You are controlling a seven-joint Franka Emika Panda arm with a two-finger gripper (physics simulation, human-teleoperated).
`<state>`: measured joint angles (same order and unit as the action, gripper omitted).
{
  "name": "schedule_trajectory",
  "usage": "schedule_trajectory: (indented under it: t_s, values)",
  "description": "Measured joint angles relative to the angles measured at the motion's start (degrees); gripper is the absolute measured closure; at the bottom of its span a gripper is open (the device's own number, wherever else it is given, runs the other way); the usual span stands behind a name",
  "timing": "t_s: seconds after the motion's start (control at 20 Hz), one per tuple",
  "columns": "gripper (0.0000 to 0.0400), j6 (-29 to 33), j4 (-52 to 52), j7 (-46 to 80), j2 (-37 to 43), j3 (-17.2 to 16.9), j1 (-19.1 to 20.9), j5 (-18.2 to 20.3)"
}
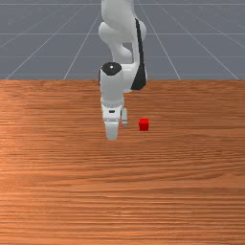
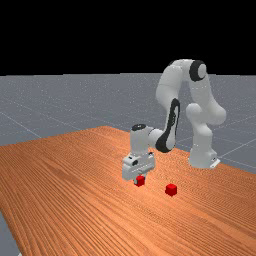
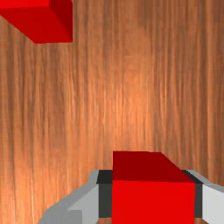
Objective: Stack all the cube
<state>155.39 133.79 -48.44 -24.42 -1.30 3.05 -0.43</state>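
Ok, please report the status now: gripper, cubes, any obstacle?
Gripper shut on one red cube. Second red cube on table, not stacked. No obstacle seen.

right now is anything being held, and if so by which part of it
Yes, a red cube is held between the jaws, by two opposite side faces. The other red cube is not held.

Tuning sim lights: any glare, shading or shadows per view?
Wrist view: warm glow on the table; held cube and other cube show darker faces. Far view: soft sheen near both cubes. Front view: fairly even, no clear cast shadows.
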Motion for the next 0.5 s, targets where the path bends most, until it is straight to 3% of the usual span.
schedule_trajectory:
  t_s: [0.15, 0.25, 0.3, 0.5]
  values:
    - [0.0207, -2.4, 0.7, 0.0, 3.4, -0.1, 0.0, 0.0]
    - [0.0208, -4.7, 0.0, -1.8, 4.0, 1.4, 1.1, 2.3]
    - [0.0209, -4.5, 0.1, 3.7, 4.1, 0.0, -1.3, 0.6]
    - [0.0198, -4.6, -0.1, 11.1, 3.9, 1.4, -6.2, 0.4]
